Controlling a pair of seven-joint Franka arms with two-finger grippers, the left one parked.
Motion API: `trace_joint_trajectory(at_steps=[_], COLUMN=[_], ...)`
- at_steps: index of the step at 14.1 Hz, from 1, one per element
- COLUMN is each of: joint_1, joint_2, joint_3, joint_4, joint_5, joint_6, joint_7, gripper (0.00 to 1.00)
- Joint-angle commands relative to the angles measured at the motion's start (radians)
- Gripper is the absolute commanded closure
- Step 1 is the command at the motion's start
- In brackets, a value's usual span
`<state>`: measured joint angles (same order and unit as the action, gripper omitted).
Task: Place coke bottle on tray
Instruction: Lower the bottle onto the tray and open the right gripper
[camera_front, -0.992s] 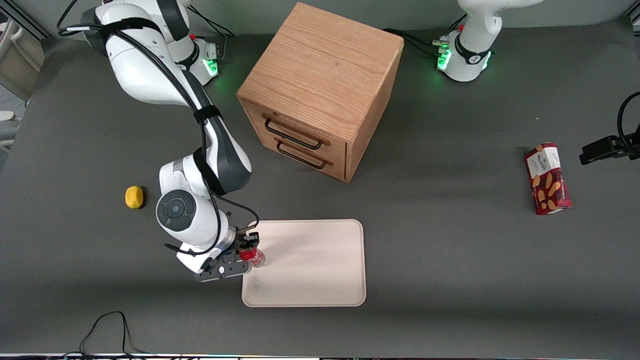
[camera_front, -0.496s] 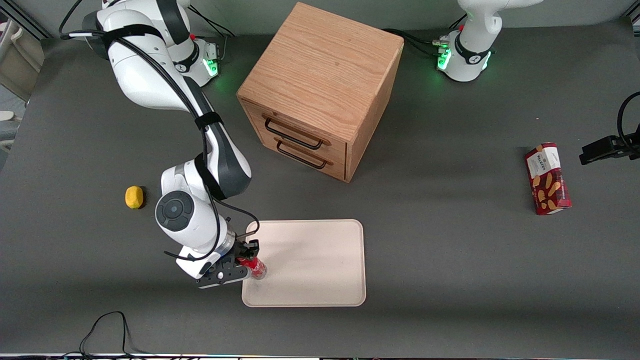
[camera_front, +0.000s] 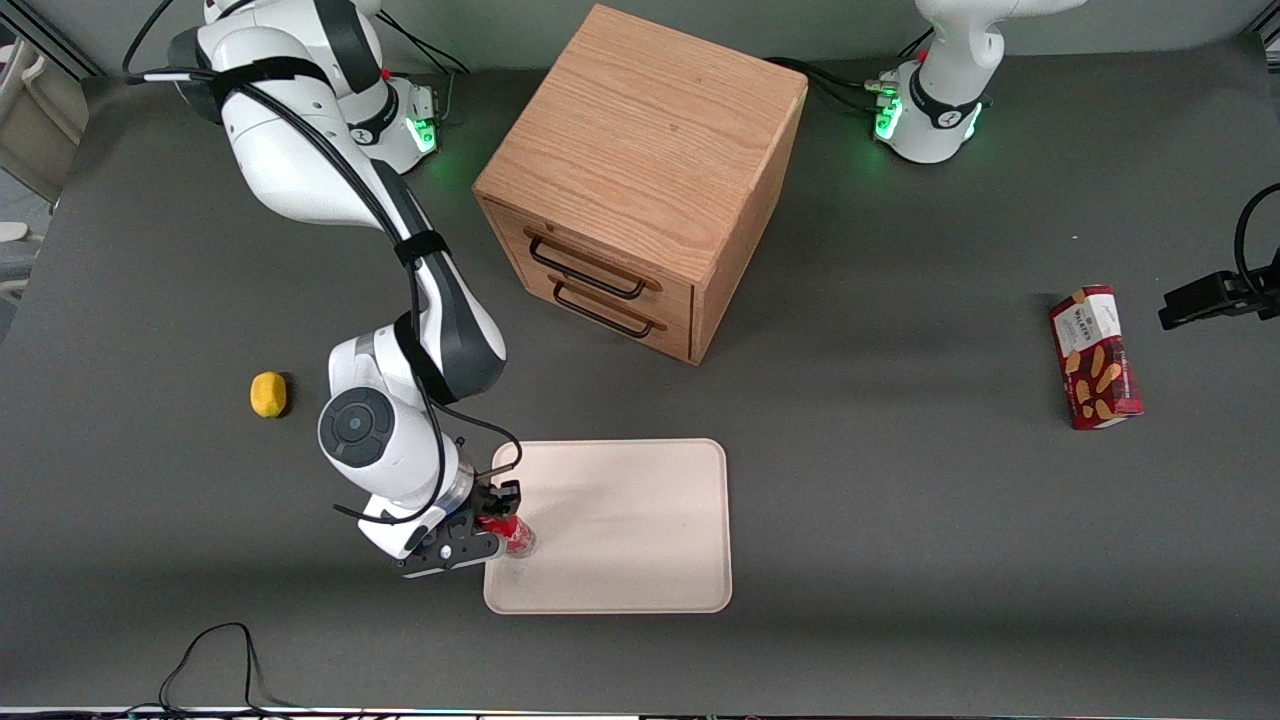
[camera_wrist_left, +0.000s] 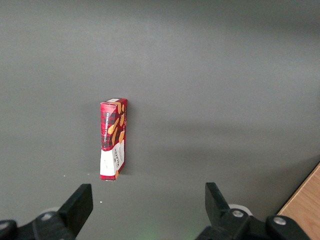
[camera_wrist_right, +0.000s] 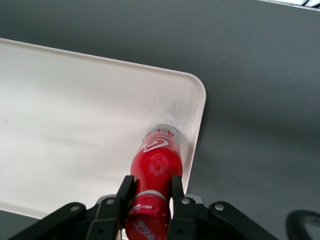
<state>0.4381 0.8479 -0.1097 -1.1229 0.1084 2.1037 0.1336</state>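
The coke bottle (camera_wrist_right: 156, 165), a small red bottle with a red cap, white script and a clear base, is held upright at its neck by my gripper (camera_wrist_right: 150, 192), which is shut on it. Its base stands on or just above the cream-pink tray (camera_wrist_right: 65, 115), close to the tray corner with the faint grey smudge. In the front view the gripper (camera_front: 495, 522) and the bottle (camera_front: 508, 533) are at the edge of the tray (camera_front: 620, 520) nearest the working arm's end of the table, toward the corner nearer the camera.
A wooden drawer cabinet (camera_front: 640, 180) stands farther from the camera than the tray. A yellow lemon (camera_front: 268, 393) lies toward the working arm's end. A red snack box (camera_front: 1095, 357) lies toward the parked arm's end; it also shows in the left wrist view (camera_wrist_left: 114, 138).
My gripper has carried the bottle a little nearer the camera along the tray's edge and lower toward the tray surface. In the last half second it has barely moved.
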Motion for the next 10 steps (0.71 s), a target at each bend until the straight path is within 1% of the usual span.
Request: trace_joint_trajectory(at_steps=[1, 2, 3, 4, 10], joint_1=[-0.004, -0.004, -0.004, -0.004, -0.004], joint_2=[0.002, 0.002, -0.001, -0.006, -0.039], joint_3=[-0.002, -0.002, -0.004, -0.004, -0.004], joint_4=[0.008, 0.006, 0.006, -0.001, -0.017], joint_5=[0.033, 0.04, 0.057, 0.063, 0.063], joint_6=[0.007, 0.007, 0.007, 0.007, -0.008], joint_7=[-0.039, -0.029, -0.029, -0.028, -0.013], gripper=[1.0, 0.42, 0.01, 0.0, 0.0])
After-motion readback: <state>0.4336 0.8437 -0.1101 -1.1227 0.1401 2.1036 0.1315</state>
